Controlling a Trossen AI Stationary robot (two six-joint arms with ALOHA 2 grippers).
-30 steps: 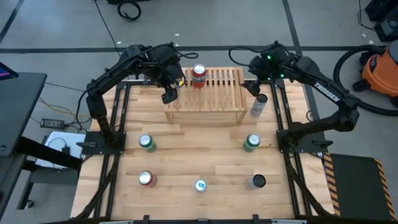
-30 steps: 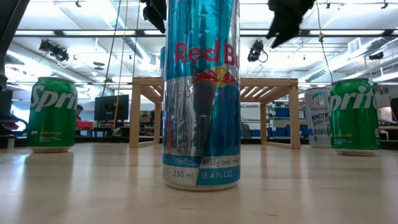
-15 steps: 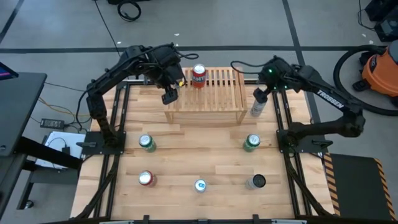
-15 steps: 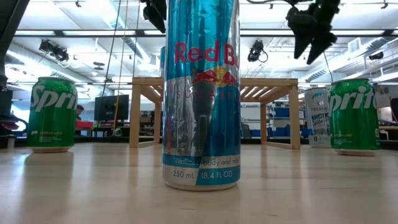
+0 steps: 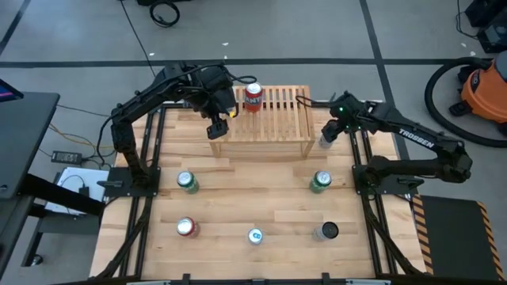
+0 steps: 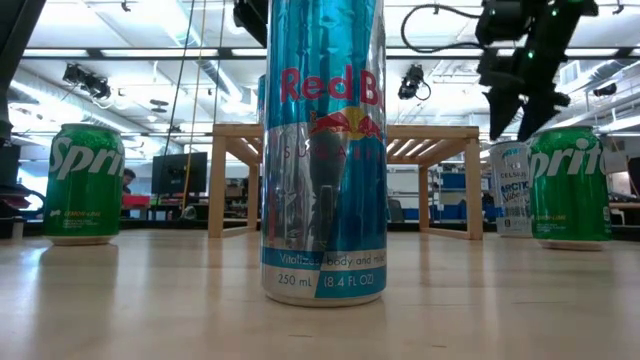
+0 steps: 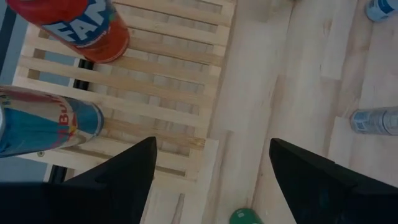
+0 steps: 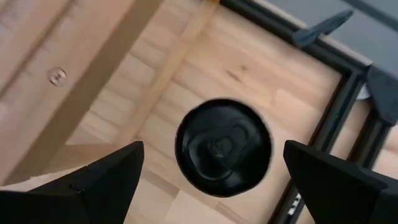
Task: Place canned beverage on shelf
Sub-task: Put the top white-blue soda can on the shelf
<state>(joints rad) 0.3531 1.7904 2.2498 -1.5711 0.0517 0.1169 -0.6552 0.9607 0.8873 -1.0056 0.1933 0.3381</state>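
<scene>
Grey concrete floor point(image 5: 71, 32) surrounds the wooden table point(image 5: 253, 210), marked with dark tape lines. An orange shop vacuum point(image 5: 483, 91) stands right of the table. Beyond it, ceiling strip lights point(image 6: 120, 52) run overhead.

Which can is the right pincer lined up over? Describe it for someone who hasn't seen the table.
Find the wooden shelf at the table's far edge. Just off its right end stands a slim white-and-blue can, directly beneath the open right pincer. Unlike the green can nearer the front, it is slim, pale, and has a black top.
</scene>
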